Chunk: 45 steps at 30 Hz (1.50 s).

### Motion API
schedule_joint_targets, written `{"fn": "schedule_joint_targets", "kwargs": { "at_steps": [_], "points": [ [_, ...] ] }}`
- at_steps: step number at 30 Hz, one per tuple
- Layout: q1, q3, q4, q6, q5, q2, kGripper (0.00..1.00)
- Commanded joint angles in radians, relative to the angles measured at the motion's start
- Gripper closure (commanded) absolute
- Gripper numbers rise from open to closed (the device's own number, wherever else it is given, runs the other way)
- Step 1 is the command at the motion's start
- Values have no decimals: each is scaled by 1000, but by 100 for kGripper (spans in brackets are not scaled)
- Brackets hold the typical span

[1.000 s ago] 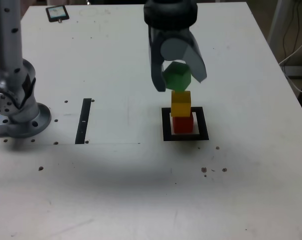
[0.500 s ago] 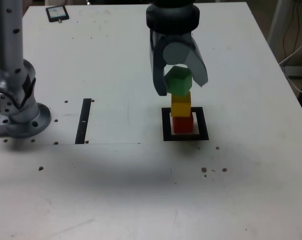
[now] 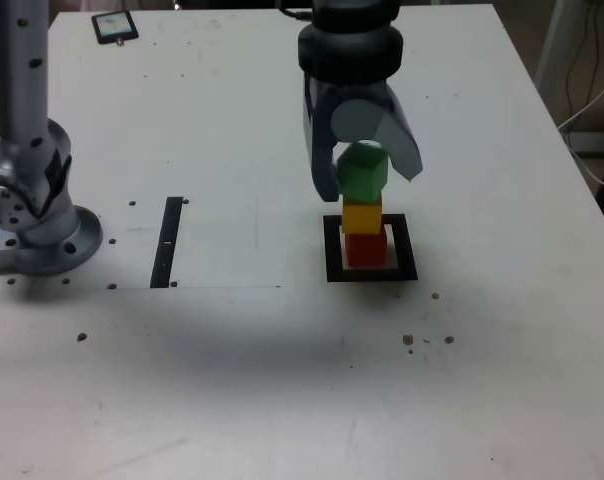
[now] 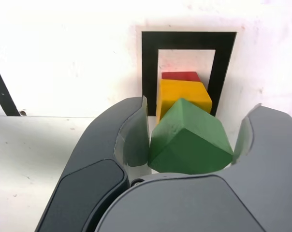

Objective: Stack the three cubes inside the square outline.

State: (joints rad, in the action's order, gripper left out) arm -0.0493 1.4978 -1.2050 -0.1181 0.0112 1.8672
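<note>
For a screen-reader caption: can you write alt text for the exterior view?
A robot gripper straddles a green cube sitting on a yellow cube atop a red cube, inside a black square outline on a white table.

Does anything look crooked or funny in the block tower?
Yes: the green cube on top is turned corner-first, not lined up with the yellow cube and red cube under it. It sits between the gripper jaws.
</note>
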Motion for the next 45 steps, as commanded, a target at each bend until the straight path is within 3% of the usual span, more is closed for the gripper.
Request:
{"fn": "schedule_joint_targets", "kwargs": {
  "at_steps": [1,10,15,19,25,31,38,45],
  "points": [
    [-1,-10,3,-9,-5,-7,1],
    [-1,-19,-8,-12,1,-28,1],
    [-1,-12,-56,-12,-2,-73,1],
    [-1,-12,-99,-7,-10,-145,1],
    [-12,-36,-176,36,9,-288,1],
    [-60,-165,-241,43,27,-426,1],
    [-121,-378,-212,20,51,-488,1],
    [-153,-517,-147,13,61,-491,1]
  ]
}}
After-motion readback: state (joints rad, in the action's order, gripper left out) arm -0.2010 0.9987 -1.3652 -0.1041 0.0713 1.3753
